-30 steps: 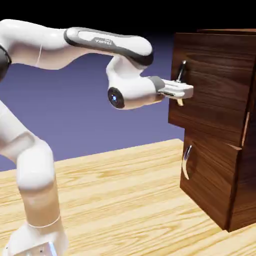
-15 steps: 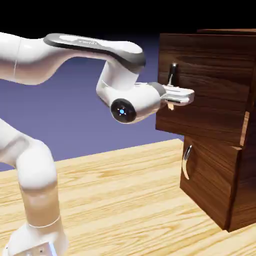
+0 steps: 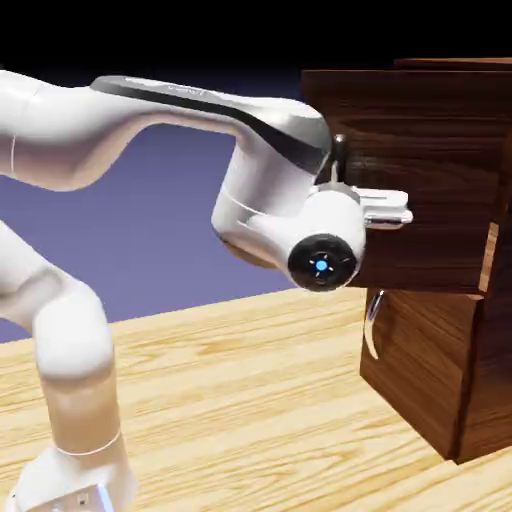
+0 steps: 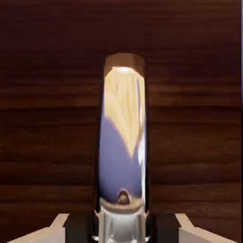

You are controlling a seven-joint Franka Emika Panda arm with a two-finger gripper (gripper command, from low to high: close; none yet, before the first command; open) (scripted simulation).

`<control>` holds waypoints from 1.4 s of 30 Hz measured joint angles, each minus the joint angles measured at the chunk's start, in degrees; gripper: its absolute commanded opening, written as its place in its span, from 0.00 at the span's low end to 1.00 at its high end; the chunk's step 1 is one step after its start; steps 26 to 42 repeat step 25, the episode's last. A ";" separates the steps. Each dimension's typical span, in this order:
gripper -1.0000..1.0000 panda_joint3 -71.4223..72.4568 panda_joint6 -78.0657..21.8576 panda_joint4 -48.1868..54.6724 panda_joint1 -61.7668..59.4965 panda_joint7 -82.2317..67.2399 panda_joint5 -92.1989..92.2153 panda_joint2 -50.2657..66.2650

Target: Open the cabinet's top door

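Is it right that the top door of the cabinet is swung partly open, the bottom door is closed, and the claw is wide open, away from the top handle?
Not the claw part: the claw is closed on the top handle, as the hand view shows. The rest is right.

Side-on exterior view; close hand view shares the door [image 3: 430,130].
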 measured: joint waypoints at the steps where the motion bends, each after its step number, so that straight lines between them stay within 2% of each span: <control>1: 0.00 -1.63 -2.49 1.42 0.64 -0.18 -0.87 1.29; 15: 0.00 -22.68 -37.24 22.09 9.29 -6.59 -1.88 25.75; 25: 0.00 -22.21 -60.11 36.21 -1.63 -12.75 4.67 46.50; 42: 0.00 -22.21 -60.11 36.21 -1.63 -12.75 4.67 46.50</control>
